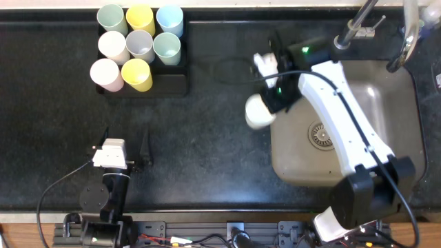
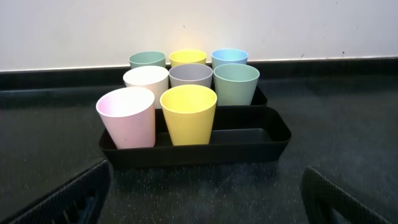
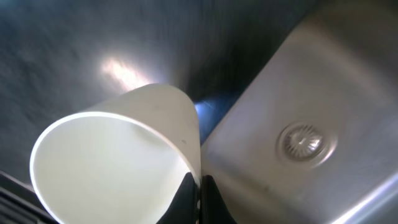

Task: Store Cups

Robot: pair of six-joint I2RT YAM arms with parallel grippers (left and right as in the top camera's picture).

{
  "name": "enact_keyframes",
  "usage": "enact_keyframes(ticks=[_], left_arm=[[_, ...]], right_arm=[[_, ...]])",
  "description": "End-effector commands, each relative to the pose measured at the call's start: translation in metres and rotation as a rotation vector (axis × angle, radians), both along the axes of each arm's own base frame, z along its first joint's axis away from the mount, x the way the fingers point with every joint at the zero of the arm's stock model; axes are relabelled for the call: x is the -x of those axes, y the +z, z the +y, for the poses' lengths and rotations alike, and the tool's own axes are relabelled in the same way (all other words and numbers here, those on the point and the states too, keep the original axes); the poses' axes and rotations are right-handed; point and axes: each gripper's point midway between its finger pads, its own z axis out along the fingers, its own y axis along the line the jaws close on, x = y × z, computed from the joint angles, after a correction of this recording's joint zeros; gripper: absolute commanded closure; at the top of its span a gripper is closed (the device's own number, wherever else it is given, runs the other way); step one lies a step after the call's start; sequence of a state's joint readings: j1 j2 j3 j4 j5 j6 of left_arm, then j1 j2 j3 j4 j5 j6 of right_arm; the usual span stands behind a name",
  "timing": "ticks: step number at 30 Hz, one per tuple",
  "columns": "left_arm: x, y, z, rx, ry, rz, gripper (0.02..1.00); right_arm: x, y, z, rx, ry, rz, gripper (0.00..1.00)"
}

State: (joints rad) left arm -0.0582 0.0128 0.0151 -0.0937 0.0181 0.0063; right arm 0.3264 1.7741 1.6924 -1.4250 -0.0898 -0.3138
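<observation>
At the sink's [image 1: 296, 162] left rim we find the right gripper [image 3: 199, 198] pinching the white cup [image 3: 112, 168] by its wall, lifted, presumably for carrying. The tray [image 2: 249, 142], at the worktop's back-left corner, has one front slot free. The left gripper [image 1: 125, 143] sits near the front edge, fingers spread, holding nothing.

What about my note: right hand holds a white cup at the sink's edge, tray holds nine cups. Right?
Nine is wrong: the left wrist view shows eight cups in the tray. The right hand does hold the white cup at the sink's edge.
</observation>
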Motion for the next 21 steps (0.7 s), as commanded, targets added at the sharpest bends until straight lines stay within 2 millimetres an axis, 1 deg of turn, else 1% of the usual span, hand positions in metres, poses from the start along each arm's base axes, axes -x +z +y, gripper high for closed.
enact_keyframes(ticks=[1, 2, 4, 6, 7, 12, 15, 16, 17, 19, 20, 21], left_arm=[[0.001, 0.001, 0.002, 0.008, 0.009, -0.002, 0.020], [0.001, 0.001, 0.002, 0.007, 0.009, -0.002, 0.020], [0.001, 0.001, 0.002, 0.007, 0.009, -0.002, 0.020], [0.001, 0.001, 0.002, 0.007, 0.009, -0.002, 0.023], [0.001, 0.001, 0.002, 0.007, 0.009, -0.002, 0.020], [0.001, 0.001, 0.002, 0.007, 0.009, -0.002, 0.020], [0.001, 0.001, 0.002, 0.007, 0.009, -0.002, 0.020], [0.001, 0.001, 0.002, 0.007, 0.009, -0.002, 0.020], [0.001, 0.001, 0.002, 0.008, 0.009, -0.002, 0.020], [0.001, 0.001, 0.002, 0.007, 0.009, -0.002, 0.020], [0.001, 0.001, 0.002, 0.007, 0.009, -0.002, 0.020], [0.001, 0.001, 0.002, 0.007, 0.009, -0.002, 0.020]], right_arm=[[-0.022, 0.068, 0.026, -0.093, -0.008, -0.179, 0.958], [-0.024, 0.078, 0.031, -0.110, -0.007, -0.204, 0.958], [-0.030, 0.101, 0.049, -0.155, 0.019, -0.264, 0.958], [-0.039, 0.110, 0.072, -0.183, 0.035, -0.288, 0.958], [-0.043, 0.111, 0.084, -0.192, 0.047, -0.292, 0.958], [-0.062, 0.107, 0.155, -0.195, 0.158, -0.334, 0.958], [-0.063, 0.105, 0.191, -0.196, 0.218, -0.380, 0.958], [-0.061, 0.101, 0.205, -0.191, 0.246, -0.393, 0.956], [-0.061, 0.097, 0.214, -0.179, 0.278, -0.409, 0.958], [-0.066, 0.089, 0.222, -0.139, 0.283, -0.441, 0.958], [-0.068, 0.080, 0.228, -0.098, 0.295, -0.461, 0.958], [-0.067, 0.076, 0.231, -0.086, 0.300, -0.460, 0.958]])
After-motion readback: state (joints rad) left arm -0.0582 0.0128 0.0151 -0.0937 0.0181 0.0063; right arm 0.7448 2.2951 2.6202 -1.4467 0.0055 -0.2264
